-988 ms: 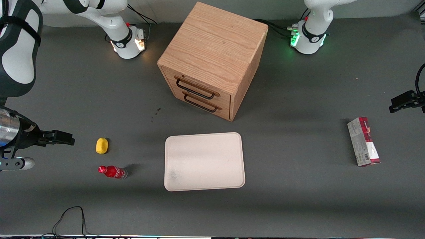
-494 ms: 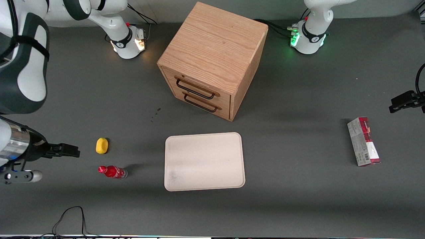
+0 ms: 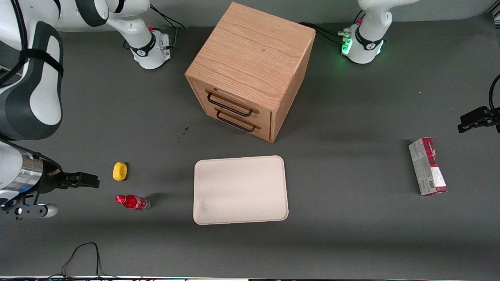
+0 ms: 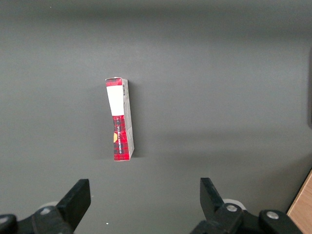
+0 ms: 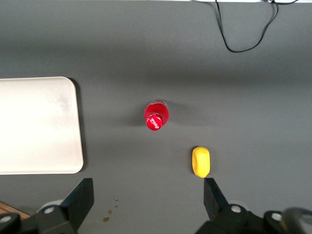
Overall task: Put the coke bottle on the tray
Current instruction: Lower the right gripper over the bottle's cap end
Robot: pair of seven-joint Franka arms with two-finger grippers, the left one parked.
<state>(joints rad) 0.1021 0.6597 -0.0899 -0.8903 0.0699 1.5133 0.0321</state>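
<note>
Since the earlier front pictures the gripper (image 3: 92, 180) has crept inward from the working arm's edge of the table and sunk lower in the frame, closer to the bottle; bottle, tray and the other things lie as they did.

Low in the front view, nearest the camera, the coke bottle (image 3: 132, 202) sits on the bare table beside the tray (image 3: 203, 171) but apart from it, not yet touched. It seems to stand upright, since the right wrist view looks almost straight down on its red cap (image 5: 154, 122). The yellow lump (image 3: 120, 171) lies a little farther from the camera, near the bottle. The gripper hangs above the table between those two and toward the working arm's end, its fingers (image 5: 80, 200) spread wide with nothing between them.

To do the reach well, I would centre the spread fingers over the cap, come straight down and close on the body below the cap, keeping off the yellow lump.

White script shows on the bottle's red, too small to read. Toward the parked arm's end the red-and-grey carton (image 3: 427, 166) carries a barcode and a white panel, its lettering unreadable. High in the frame stands the wooden drawer box (image 3: 250, 66), unmarked.
</note>
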